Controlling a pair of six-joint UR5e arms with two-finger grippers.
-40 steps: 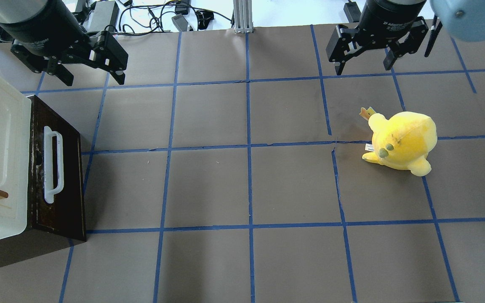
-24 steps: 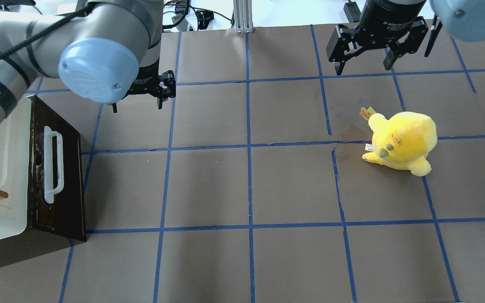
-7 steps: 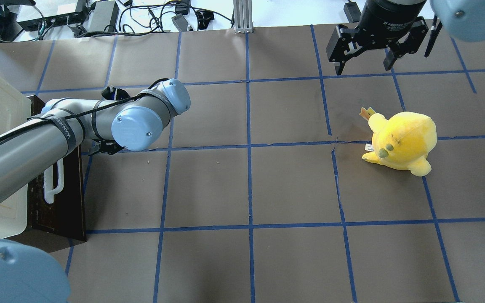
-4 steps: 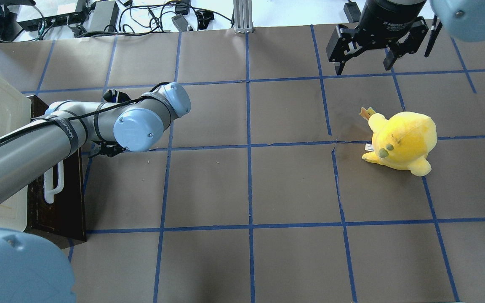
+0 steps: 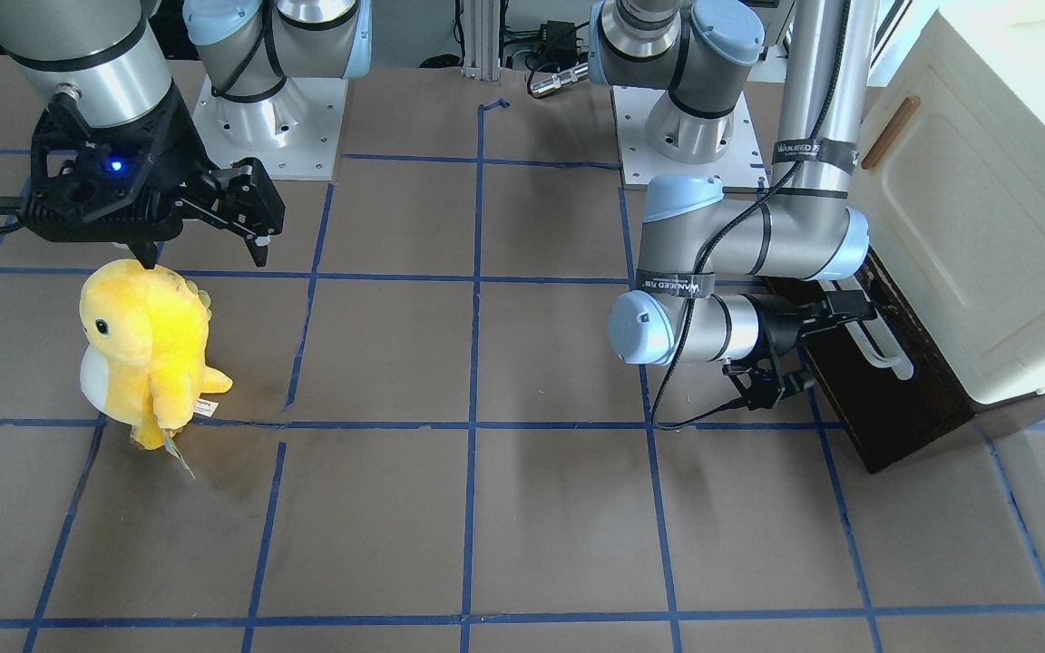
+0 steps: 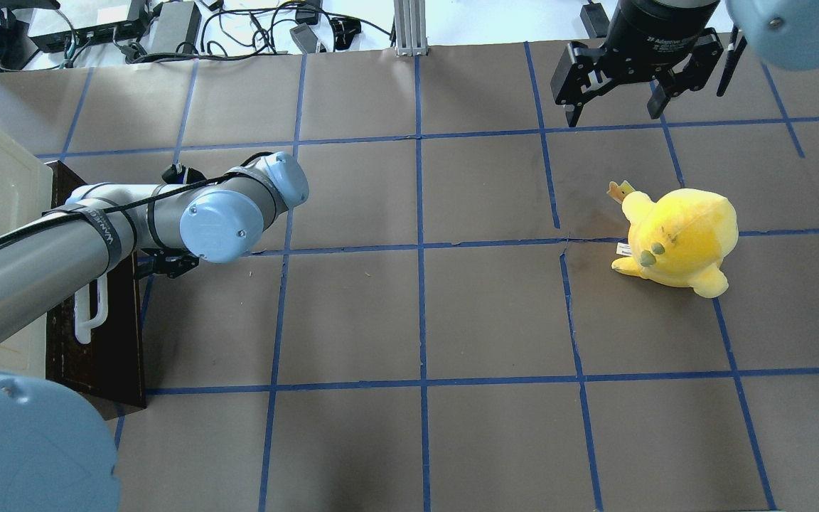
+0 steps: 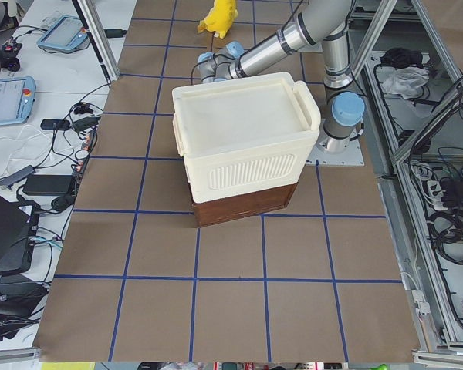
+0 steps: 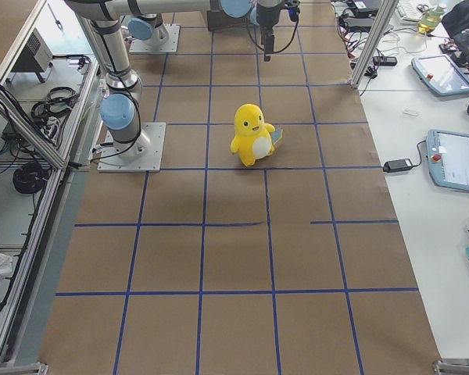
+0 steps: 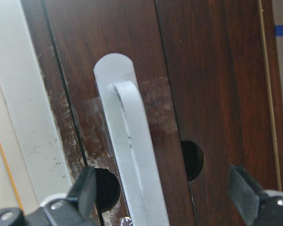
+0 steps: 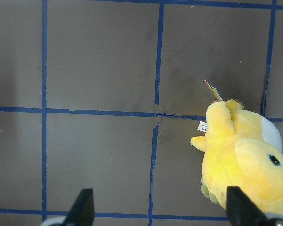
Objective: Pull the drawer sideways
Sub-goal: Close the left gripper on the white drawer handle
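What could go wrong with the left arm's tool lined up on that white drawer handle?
1. The left tool is open, with the white handle nearer one finger and close to the handle's rounded end. Closing may catch it poorly, and an off-centre pull could skew the drawer.
2. Nothing visibly anchors the cream cabinet, so pulling may drag the whole unit across the table instead of sliding the drawer out.

Drawer (image 9: 203, 70) dk brown, handle (image 9: 132, 165) white; plush (image 6: 680, 235) yellow.

Left gripper (image 9: 162, 192) low, jaws wide; right gripper (image 6: 614, 112) high, jaws wide
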